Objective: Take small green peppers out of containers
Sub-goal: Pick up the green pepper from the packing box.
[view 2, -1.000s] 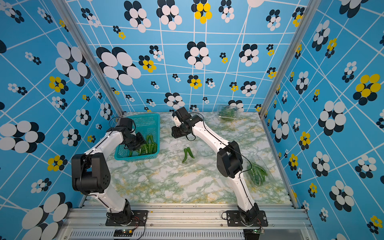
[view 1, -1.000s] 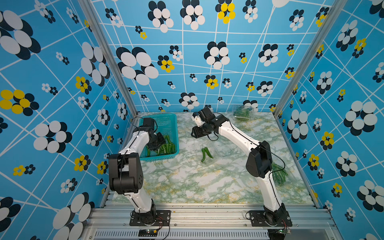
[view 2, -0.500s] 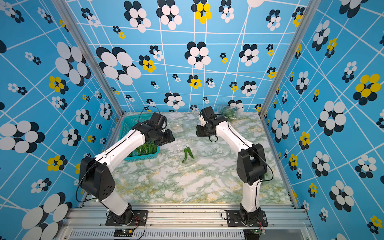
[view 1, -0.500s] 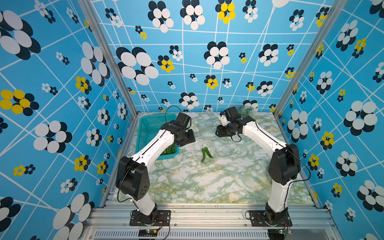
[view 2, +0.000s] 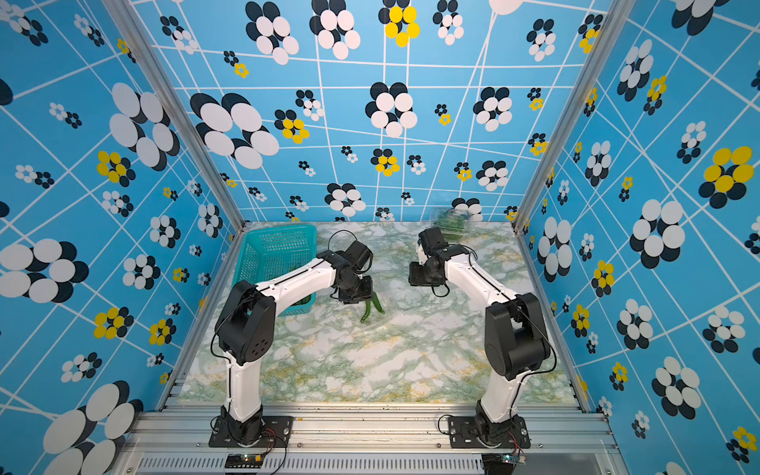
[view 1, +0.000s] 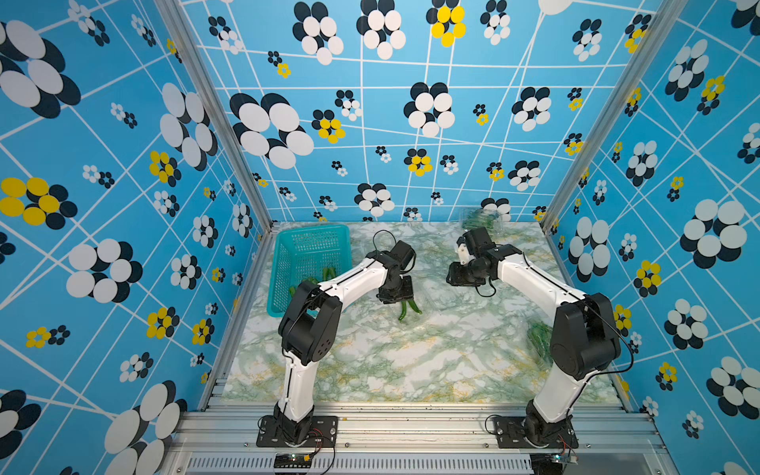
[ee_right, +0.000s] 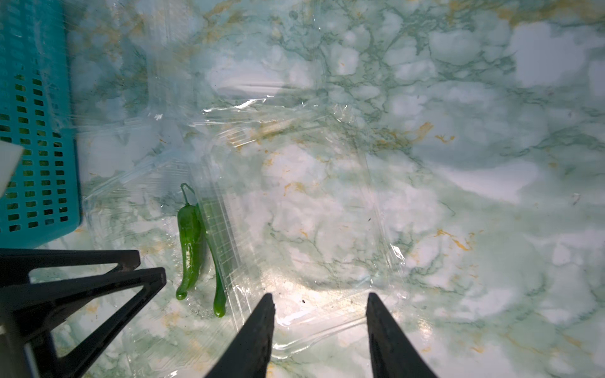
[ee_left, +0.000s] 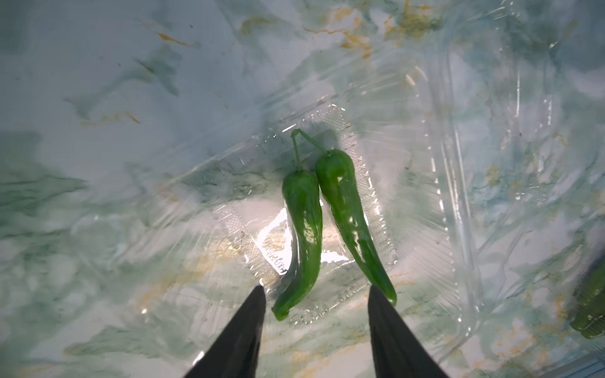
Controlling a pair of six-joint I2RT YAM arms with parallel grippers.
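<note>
The clear box [ee_right: 327, 196] under my grippers almost disappears against the marble table [view 1: 411, 362]. In both top views I can make out only its glints. My left gripper [ee_left: 316, 288] covers the stem ends of the two peppers [ee_left: 304, 229] from above, and my left arm hides part of the peppers [view 1: 329, 273] in the teal basket [view 1: 312, 246]. A second box [view 1: 479, 217] against the back wall is blurred, with only green showing inside. A third box [view 1: 538, 339] is half hidden behind my right elbow.

The two peppers lie side by side in one open half of the clear box. My left fingers are spread partway and hold nothing, and the pepper tips lie between and below them. I cannot tell whether they touch. My right gripper [ee_right: 320, 295] hangs over the other half of the box. It is also partly spread and empty, and the peppers lie just beside it.
</note>
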